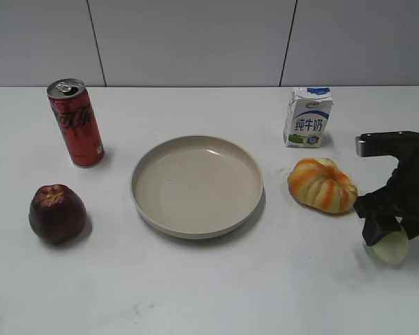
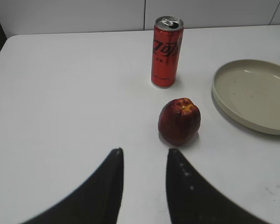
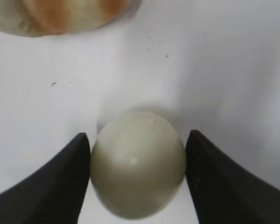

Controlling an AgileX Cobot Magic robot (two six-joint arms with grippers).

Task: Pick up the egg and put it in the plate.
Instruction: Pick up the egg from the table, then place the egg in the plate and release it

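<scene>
White table [image 1: 195, 293] with beige plate [image 1: 197, 185] in the middle, striped bread roll at its right, right gripper [image 3: 137, 161] clamped on both sides of the egg [image 3: 137, 163] near the bread roll, well apart from the plate, left gripper [image 2: 144, 161] with fingers parted, holding nothing, near the apple [image 2: 179, 121]

Apple [image 2: 179, 121] sits between can [image 2: 167, 52] and gripper [image 2: 144, 161] (jaws parted).

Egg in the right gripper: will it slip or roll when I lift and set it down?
The egg looks smooth, glossy and rounded, pinched between the right gripper fingers at its sides only, so it may slip. With no flat face, it would probably roll once released; the plate has a raised rim that should contain it.
</scene>
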